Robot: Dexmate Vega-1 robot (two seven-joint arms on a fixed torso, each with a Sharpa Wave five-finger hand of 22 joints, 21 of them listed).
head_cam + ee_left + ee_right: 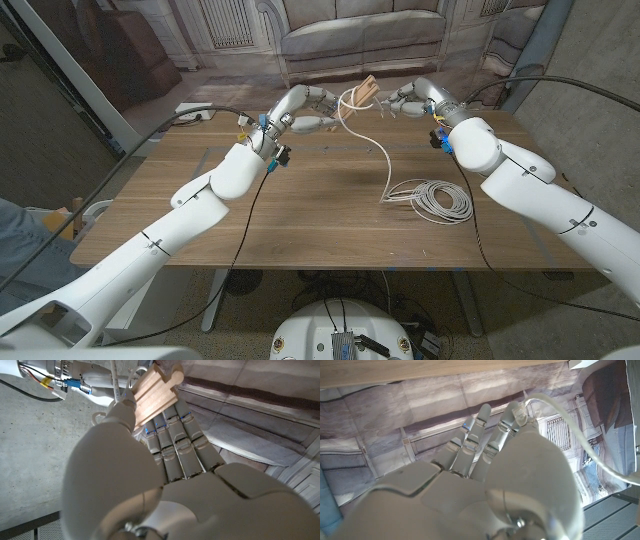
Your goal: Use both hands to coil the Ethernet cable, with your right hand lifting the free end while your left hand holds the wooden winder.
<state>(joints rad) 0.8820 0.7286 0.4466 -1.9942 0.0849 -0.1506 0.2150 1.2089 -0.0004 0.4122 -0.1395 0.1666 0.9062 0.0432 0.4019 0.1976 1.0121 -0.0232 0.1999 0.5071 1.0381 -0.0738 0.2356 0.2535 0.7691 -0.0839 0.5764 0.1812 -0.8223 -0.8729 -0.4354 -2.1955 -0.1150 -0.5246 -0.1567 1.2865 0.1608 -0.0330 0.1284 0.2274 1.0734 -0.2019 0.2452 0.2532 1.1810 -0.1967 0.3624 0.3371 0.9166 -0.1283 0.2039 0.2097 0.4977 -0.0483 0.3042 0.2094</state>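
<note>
Winder [365, 92]: pale grooved wood, slatted, raised above the table's far edge, gripped in the left hand [300, 110]; ridged slats and a round peg end [156, 390] at the fingertips.
Cable [385, 160]: thin, white, looped at the winder, hanging down to the table.
Coil [437, 198]: loose round rings, flat on the wood by the right forearm.
Right hand [410, 98]: beside the winder, clear plug [520, 409] pinched at the fingertips.
Table [300, 220]: brown wood-grain planks.
</note>
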